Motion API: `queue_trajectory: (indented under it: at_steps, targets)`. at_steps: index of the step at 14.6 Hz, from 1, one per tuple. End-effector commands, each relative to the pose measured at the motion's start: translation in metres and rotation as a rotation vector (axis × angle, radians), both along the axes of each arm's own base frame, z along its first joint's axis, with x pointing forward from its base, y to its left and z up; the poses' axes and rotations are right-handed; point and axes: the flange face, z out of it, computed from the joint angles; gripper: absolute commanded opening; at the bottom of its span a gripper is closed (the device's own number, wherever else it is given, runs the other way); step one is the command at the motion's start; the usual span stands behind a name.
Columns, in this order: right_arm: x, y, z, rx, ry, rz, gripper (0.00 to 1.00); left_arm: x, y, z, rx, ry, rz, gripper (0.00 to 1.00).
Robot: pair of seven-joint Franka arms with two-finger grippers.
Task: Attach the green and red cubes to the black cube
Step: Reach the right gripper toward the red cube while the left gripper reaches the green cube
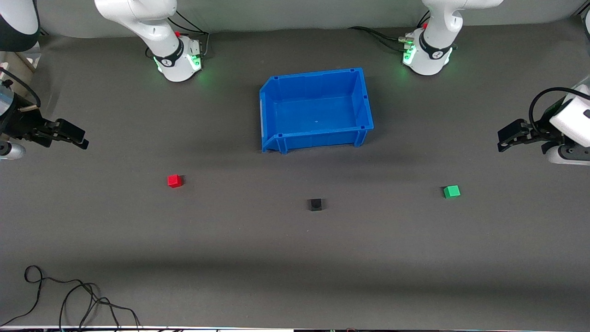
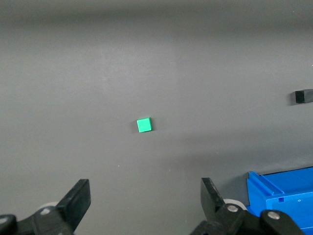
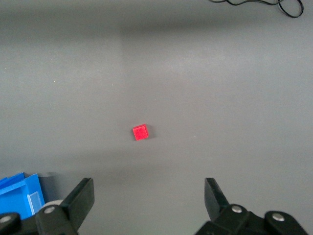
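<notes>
Right gripper (image 1: 76, 137): raised over the surface (image 1: 230, 240) at the right arm's end, fingers spread wide, holding nothing; red cube (image 1: 174, 180) on the surface, nearer the camera than the bin (image 1: 276, 99), toward the right arm's end. Black cube (image 1: 315, 204): nearest the camera, directly in line with the bin. Green cube (image 1: 451, 191): toward the left arm's end of the bin; left gripper (image 1: 507, 138) raised over the surface at that end, wide open, empty.

I can read no text, label, brand or number anywhere from here, not even on the blue bin (image 1: 316, 110).
</notes>
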Motion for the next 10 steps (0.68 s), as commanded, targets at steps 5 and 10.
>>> queue_trajectory:
  at_steps: [5, 10]
  targets:
    - [-0.004, -0.006, -0.004, 0.0, 0.019, -0.013, 1.0, -0.004, 0.0, 0.004, 0.017, 0.004, -0.019, 1.0]
    - [0.016, -0.008, -0.04, 0.002, 0.019, -0.123, 1.0, -0.007, 0.006, 0.004, 0.007, 0.033, 0.042, 1.0]
